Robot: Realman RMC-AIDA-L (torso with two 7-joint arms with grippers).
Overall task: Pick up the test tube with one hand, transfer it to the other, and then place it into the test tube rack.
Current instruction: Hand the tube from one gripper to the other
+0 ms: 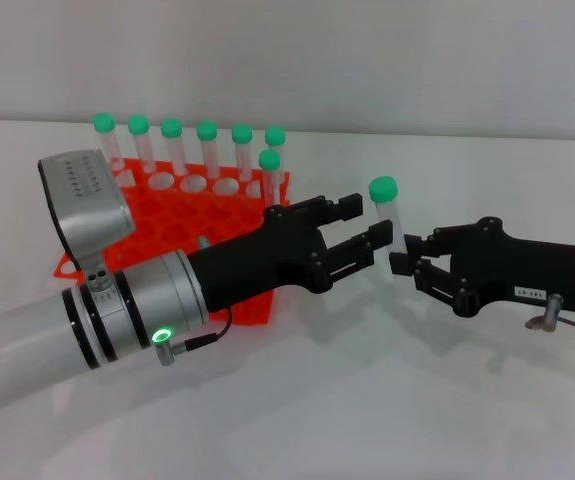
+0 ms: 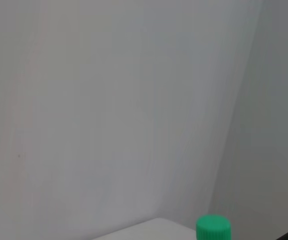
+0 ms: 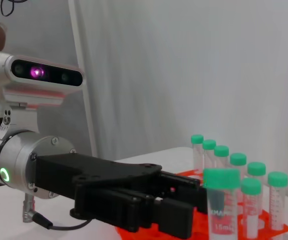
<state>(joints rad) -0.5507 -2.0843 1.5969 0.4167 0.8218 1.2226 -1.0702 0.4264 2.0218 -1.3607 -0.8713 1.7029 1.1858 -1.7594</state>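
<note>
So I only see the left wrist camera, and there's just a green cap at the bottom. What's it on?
Observer: It tops a test tube, held upright by the right gripper near its lower end.
Operator: Where's my left gripper?
Observer: The left gripper is right beside that tube, fingers spread, not closed on it.
Operator: And where's the rack?
Observer: The orange rack sits behind the left arm, with seven capped tubes standing in it.
</note>
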